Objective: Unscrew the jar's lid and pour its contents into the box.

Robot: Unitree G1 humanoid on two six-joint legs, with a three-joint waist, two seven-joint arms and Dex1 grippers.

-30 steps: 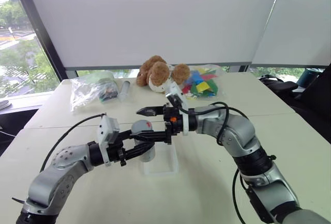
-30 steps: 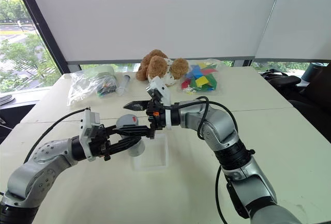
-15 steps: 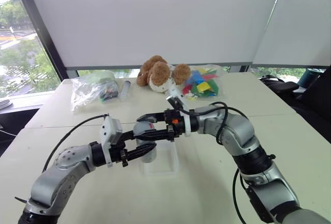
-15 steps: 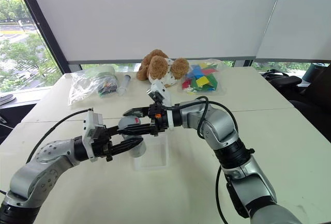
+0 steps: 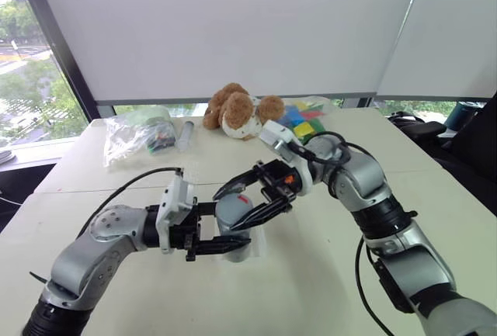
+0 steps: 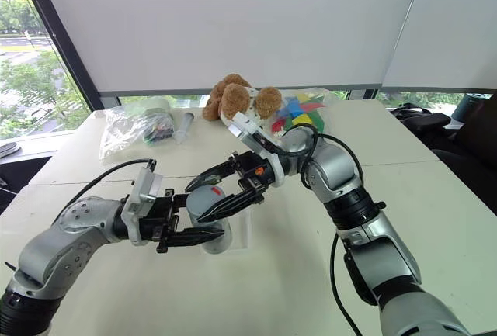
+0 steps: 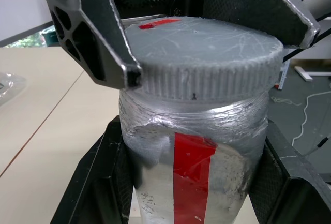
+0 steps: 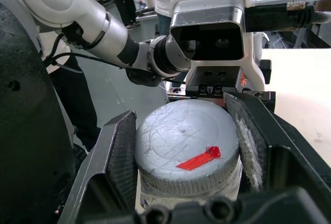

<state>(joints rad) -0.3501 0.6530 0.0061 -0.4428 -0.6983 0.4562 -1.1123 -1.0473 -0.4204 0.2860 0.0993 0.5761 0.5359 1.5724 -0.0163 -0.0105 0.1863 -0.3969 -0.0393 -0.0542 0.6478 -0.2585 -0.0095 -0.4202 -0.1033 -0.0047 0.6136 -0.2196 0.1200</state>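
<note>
My left gripper [image 5: 227, 232] is shut on the jar [image 5: 233, 218], a silver-grey cylinder with a red strip down its side [image 7: 189, 175]. It holds the jar upright just above the box [image 5: 256, 249], a clear shallow tray on the table. The lid [image 8: 186, 149] is a round grey ribbed cap with a red mark, and it sits on the jar's top. My right gripper [image 5: 247, 201] reaches in from the far right and is shut on the lid, one finger [image 8: 121, 162] pressed on each side of the rim. The contents are hidden inside the jar.
A brown teddy bear [image 5: 239, 111], a bag of coloured blocks [image 5: 304, 124], a clear tube [image 5: 186, 134] and a clear bag of items [image 5: 136, 136] lie along the table's far edge by the window. A dark chair [image 5: 474, 142] stands at the right.
A second ago the right gripper hung open over the jar; it has shut on the lid and its wrist has turned. Both hands and the jar have drawn closer to me and slightly right.
</note>
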